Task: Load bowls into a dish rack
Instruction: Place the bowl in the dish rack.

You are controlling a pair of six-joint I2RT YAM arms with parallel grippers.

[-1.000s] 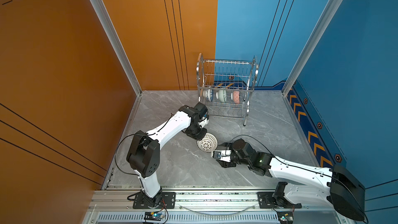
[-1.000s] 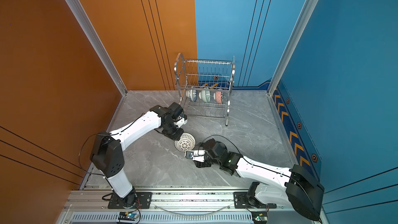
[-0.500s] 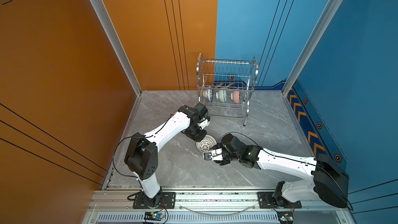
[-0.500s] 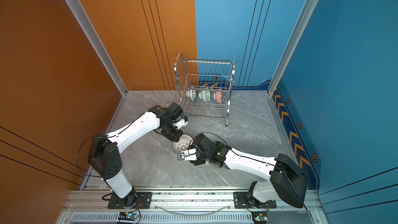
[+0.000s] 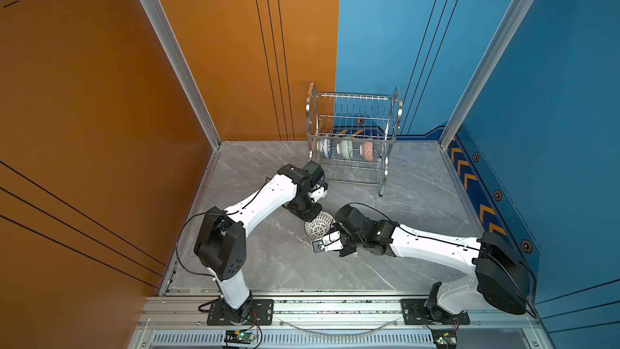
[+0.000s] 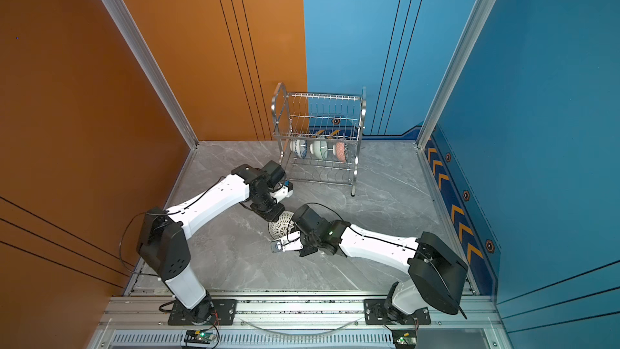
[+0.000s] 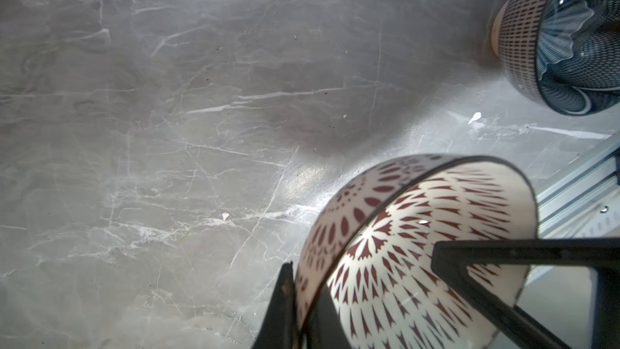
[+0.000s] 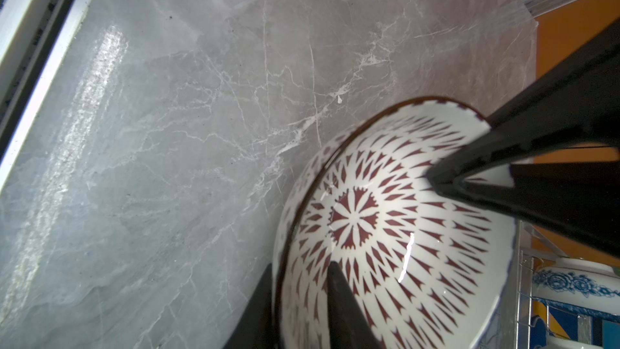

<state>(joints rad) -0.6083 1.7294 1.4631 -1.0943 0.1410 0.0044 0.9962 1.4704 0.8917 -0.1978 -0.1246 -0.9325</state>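
**Handover at the rim of the patterned bowl.**

*Hazard.* The bowl hangs by one thin pinch on glazed ceramic. If the left fingers let go before the right fingers have bitten, it would likely drop onto the stone bench and chip. Once both sets clamp, a pull by one arm against the other could twist the rim out of a grip. The two sets also stand close enough on the rim to knock together.

*Left fingers.* Closed on the bowl's wall, one outside and one inside, as the left wrist view shows.

*Right fingers.* Partly open, straddling the same wall further round the rim. The outer one is close against the wall and the inner tip stands just apart from it, so no grip is judged made yet.

*Bowl.* Tipped on edge over the middle of the bench.

*Surroundings.* A dark blue bowl rests on the bench nearby and is hidden in both top views. The rack stands at the far edge of the bench. Its lower tier holds three bowls on edge: a blue-flowered bowl, a pale green bowl and a reddish bowl.
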